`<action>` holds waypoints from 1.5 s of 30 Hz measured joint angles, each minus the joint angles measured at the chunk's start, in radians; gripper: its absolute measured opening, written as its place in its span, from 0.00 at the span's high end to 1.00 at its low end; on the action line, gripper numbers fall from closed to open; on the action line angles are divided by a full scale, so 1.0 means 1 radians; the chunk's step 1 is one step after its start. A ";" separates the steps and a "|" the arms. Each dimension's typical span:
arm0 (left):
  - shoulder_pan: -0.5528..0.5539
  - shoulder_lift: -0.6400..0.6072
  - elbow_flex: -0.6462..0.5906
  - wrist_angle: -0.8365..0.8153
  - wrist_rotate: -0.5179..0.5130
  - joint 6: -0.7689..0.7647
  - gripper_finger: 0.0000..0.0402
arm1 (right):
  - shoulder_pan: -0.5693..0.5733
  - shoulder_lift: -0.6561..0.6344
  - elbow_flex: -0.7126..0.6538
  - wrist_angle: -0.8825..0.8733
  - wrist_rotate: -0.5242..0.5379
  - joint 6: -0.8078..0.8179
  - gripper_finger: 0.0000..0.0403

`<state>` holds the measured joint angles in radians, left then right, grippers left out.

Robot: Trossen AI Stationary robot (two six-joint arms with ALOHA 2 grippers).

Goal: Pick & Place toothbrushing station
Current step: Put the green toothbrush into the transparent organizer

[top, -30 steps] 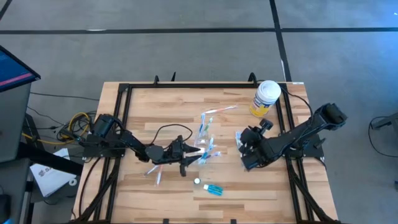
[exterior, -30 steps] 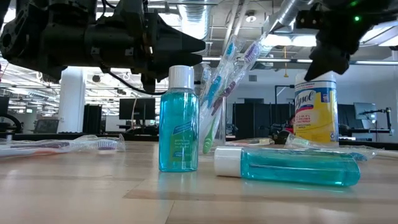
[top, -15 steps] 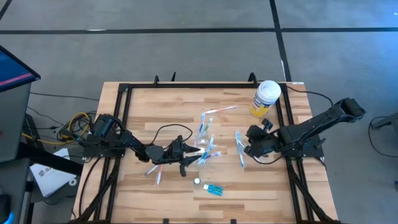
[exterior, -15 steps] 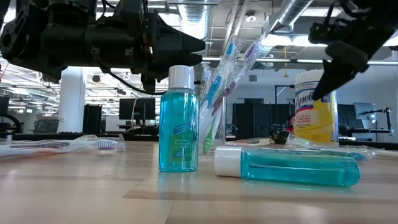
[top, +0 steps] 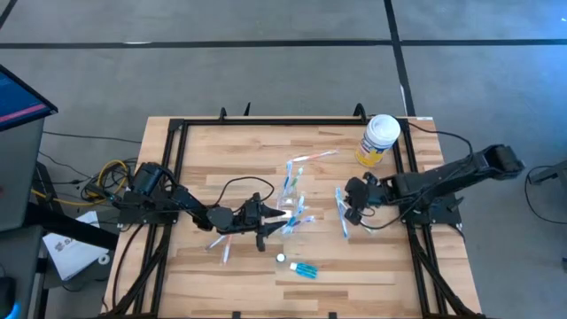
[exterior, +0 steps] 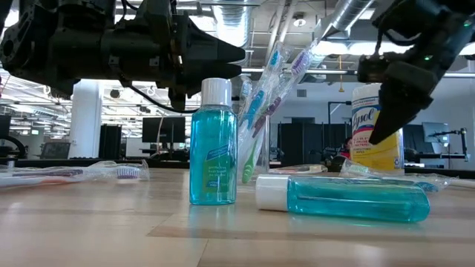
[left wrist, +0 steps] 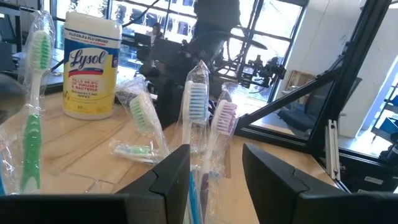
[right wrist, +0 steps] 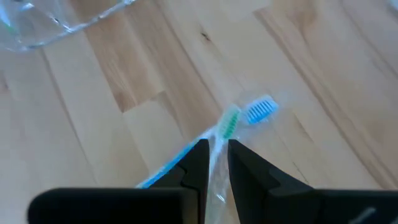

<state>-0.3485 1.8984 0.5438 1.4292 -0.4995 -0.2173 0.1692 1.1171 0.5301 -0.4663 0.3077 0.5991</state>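
A small clear tumbler [top: 297, 219] holding several wrapped toothbrushes [exterior: 260, 96] stands at mid-table. My left gripper [top: 276, 221] is level beside it, open. Its fingers stand on either side of two upright wrapped brushes [left wrist: 208, 124], well above the tumbler. A wrapped toothbrush with a blue handle [top: 341, 213] lies flat on the table to the right. My right gripper [right wrist: 217, 158] points down over it with only a narrow gap between the fingers. In the low view the right gripper [exterior: 378, 133] is a little above the wood. One blue white-capped bottle stands [exterior: 213, 144] and another lies [exterior: 349, 199] near the front. My left gripper has two wrapped brushes [left wrist: 214, 155] between its fingers, coming at them level from the table's left. I cannot tell whether the fingers touch them. My right gripper has the lying toothbrush's clear wrapper [right wrist: 219, 140] showing in the gap between its fingers. I cannot tell whether it touches it.
A yellow container with a white lid [top: 377, 140] stands at the far right corner. Loose wrapped toothbrushes lie behind the tumbler [top: 310, 158] and at the near left [top: 220, 244]. A black frame [top: 177, 177] runs around the table. There is bare wood at the far left.
My right gripper stood over the lying toothbrush, drew back toward the table's right edge and uncovered it. It has then come back toward the toothbrush and gone down. The toothbrush has lain still for the last half second.
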 joint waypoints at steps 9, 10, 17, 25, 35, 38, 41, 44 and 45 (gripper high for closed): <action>0.000 0.000 0.000 0.000 0.000 0.000 0.65 | -0.113 0.058 0.000 0.061 -0.065 -0.090 0.78; 0.000 0.000 0.000 0.000 0.000 0.000 0.65 | -0.123 0.065 0.000 0.067 -0.073 -0.098 0.76; 0.000 0.000 0.000 0.000 0.000 0.000 0.65 | -0.161 0.119 0.000 0.147 -0.131 -0.132 0.64; 0.000 0.000 -0.001 0.000 0.000 0.000 0.65 | -0.201 0.188 0.000 0.167 -0.128 -0.157 0.57; 0.000 0.000 -0.001 0.000 0.000 0.000 0.65 | -0.206 0.231 0.000 0.216 -0.128 -0.167 0.60; 0.000 0.000 -0.001 0.000 0.000 0.000 0.65 | -0.206 0.227 0.000 0.232 -0.128 -0.184 0.62; 0.000 0.000 -0.001 0.000 0.000 0.000 0.65 | -0.206 0.226 0.001 0.238 -0.128 -0.191 0.66; 0.000 0.000 -0.001 0.000 0.000 0.000 0.65 | -0.206 0.226 0.001 0.238 -0.128 -0.191 0.70; 0.000 0.000 -0.001 0.000 0.000 0.000 0.65 | -0.206 0.226 0.001 0.237 -0.128 -0.191 0.71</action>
<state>-0.3485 1.8984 0.5430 1.4288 -0.4995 -0.2176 -0.0368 1.3430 0.5308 -0.2291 0.1799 0.4080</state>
